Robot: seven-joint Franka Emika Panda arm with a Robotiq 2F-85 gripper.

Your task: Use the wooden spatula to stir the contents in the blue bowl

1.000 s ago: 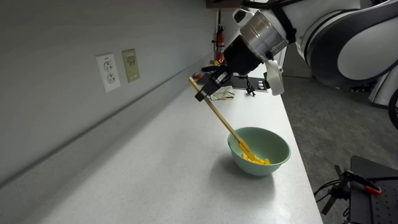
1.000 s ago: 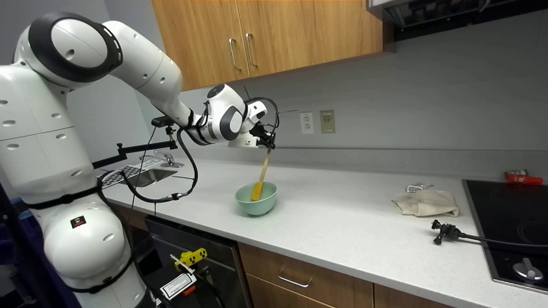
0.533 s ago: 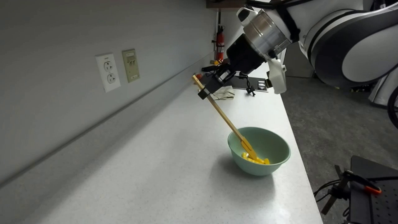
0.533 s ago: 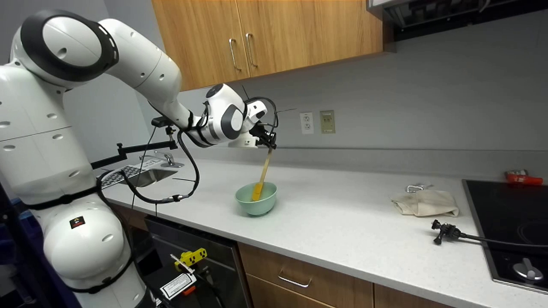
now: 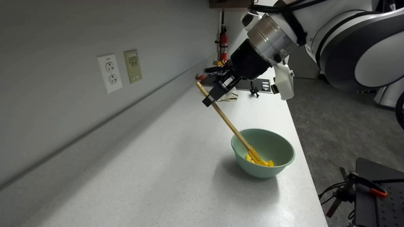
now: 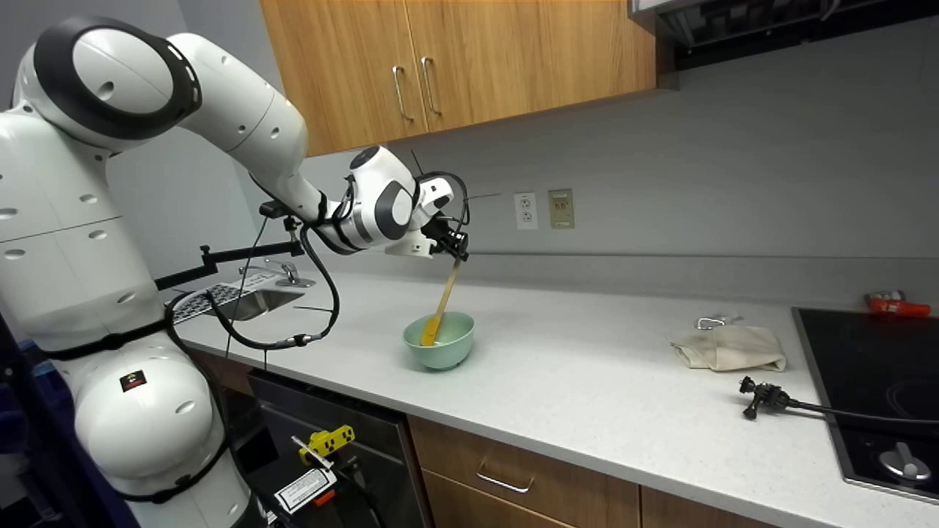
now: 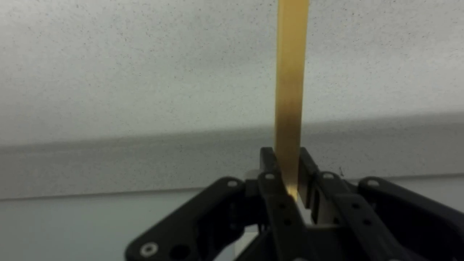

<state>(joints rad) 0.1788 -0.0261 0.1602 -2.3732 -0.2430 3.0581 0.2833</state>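
Your gripper point(image 7: 286, 161) is closed on the wooden spatula point(image 5: 227, 120): in the wrist view its narrow handle sits between the fingertips point(image 7: 267, 156), touching both. In an exterior view the handle's top end point(image 5: 202, 89) sticks out past the fingers, and from there the spatula slants down until its yellow blade point(image 6: 430, 333) is inside the pale blue-green bowl point(image 5: 262, 172). You have that blade down among the yellow bits point(image 5: 249, 158) that lie low in the bowl; whether it touches the bowl itself, you cannot tell. In both exterior views the bowl stands upright on the speckled white countertop point(image 5: 142, 176), nearer the counter's front edge than the wall point(image 5: 56, 63), and lower than your gripper. On that wall, a white outlet point(image 5: 109, 73) and a beige switch plate point(image 5: 133, 66) sit side by side. Well apart from the bowl, you have a rumpled cream cloth point(image 6: 732, 350) and a black mount point(image 6: 766, 396) lying near the black cooktop point(image 6: 873, 367); the mount's stalk runs across the cooktop's edge. On the opposite side of the bowl, you see a steel sink point(image 6: 268, 301) with a faucet point(image 6: 290, 274) beside it.
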